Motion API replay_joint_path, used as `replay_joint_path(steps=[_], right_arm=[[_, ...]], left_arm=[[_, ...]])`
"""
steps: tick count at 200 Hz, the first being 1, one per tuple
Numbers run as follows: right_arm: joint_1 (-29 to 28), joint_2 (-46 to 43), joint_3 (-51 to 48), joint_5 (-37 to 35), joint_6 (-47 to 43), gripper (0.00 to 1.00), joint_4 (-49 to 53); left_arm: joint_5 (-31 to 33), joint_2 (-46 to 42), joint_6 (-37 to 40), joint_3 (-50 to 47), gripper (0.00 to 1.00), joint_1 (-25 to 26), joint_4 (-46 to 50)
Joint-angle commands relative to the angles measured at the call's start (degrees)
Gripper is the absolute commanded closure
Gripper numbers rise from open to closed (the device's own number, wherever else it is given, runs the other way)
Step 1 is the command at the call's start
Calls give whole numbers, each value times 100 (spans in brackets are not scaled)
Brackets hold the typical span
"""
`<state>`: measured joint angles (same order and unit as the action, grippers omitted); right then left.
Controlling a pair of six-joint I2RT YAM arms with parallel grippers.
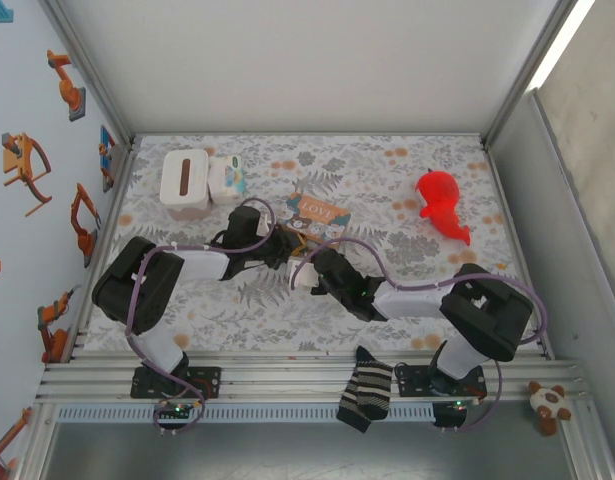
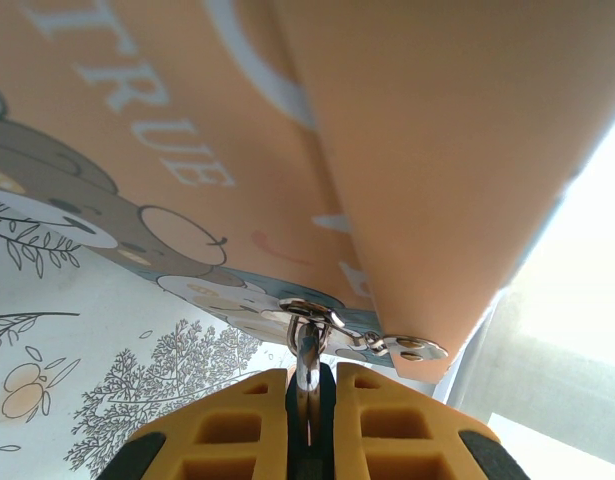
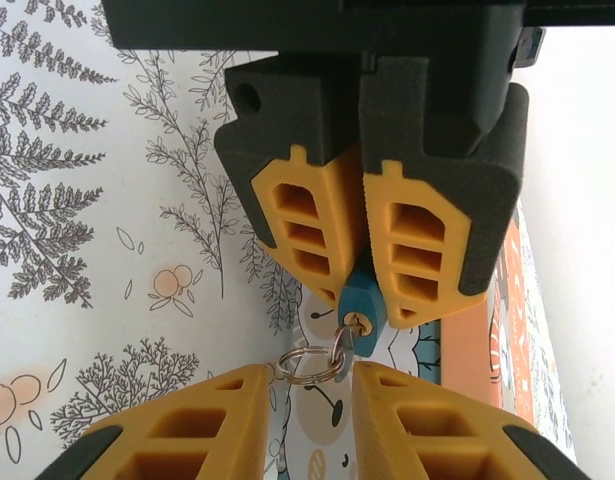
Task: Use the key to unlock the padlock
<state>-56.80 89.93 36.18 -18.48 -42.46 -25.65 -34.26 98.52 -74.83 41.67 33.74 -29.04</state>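
Note:
The blue padlock (image 3: 359, 298) is pinched between the yellow fingers (image 3: 302, 220) of my left gripper (image 2: 310, 375), which is shut on it. Its silvery shackle (image 2: 307, 355) runs through the metal hasp (image 2: 312, 312) of the orange "LOVE" box (image 2: 437, 150). The key (image 3: 344, 330) sits in the keyhole, and a wire ring (image 3: 310, 381) hangs from it. My right gripper (image 3: 312, 372) faces the padlock's underside. Its jaws are narrowly apart, one on each side of the key and ring. From above, both grippers (image 1: 287, 243) (image 1: 312, 268) meet at the box's near edge (image 1: 322, 212).
A white tissue box (image 1: 184, 178) and a white-and-teal item (image 1: 227, 178) stand at the back left. A red toy (image 1: 442, 203) lies at the back right. A striped sock (image 1: 367, 395) hangs over the front rail, and a small plush (image 1: 550, 403) sits off the table's right corner.

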Motion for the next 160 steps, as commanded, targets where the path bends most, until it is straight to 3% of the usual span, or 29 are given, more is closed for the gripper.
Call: replay_joint_path(steps=[1, 99, 160], right_arm=[[36, 125, 166, -41, 121, 74, -256], [31, 313, 261, -253, 137, 78, -496], [29, 472, 263, -471, 266, 96, -736]], left_arm=[[-55, -290, -5, 185, 95, 37, -94], [-63, -263, -10, 184, 95, 54, -97], [-63, -254, -50, 188, 95, 63, -146]])
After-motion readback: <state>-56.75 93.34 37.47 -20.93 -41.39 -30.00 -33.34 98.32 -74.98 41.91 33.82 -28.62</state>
